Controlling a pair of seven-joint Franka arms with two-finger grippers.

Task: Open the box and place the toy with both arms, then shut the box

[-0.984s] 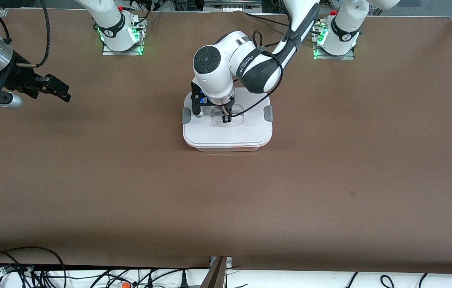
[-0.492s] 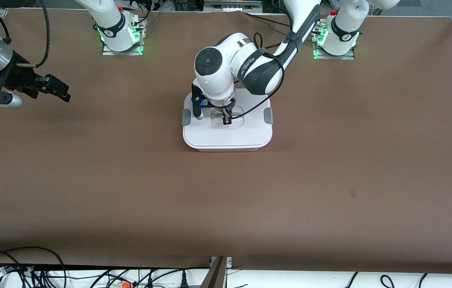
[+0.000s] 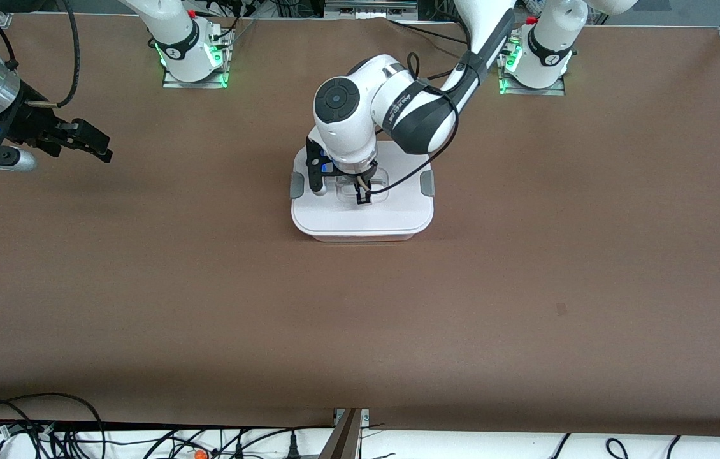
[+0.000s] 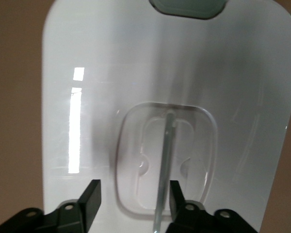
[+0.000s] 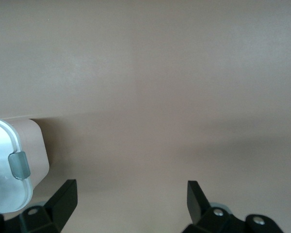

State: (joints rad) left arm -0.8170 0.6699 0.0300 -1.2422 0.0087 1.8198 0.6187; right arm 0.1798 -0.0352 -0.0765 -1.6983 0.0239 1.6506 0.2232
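White lid (image 3: 363,213) seated on box (image 3: 360,236), clips (image 3: 427,183) not visibly latched. Left gripper (image 4: 131,201) directly above recessed handle (image 4: 166,158), fingers parted, nothing gripped. Right gripper (image 3: 89,141) waits spread toward right arm's end. Toy unseen; task judged nearly finished.

Even, bright overhead light fills the front view, with soft shadows on the table (image 3: 525,287) and a darker band along its near edge. Strip-shaped glare streaks the box (image 4: 87,73) lid in the left wrist view; the right wrist view looks hazy
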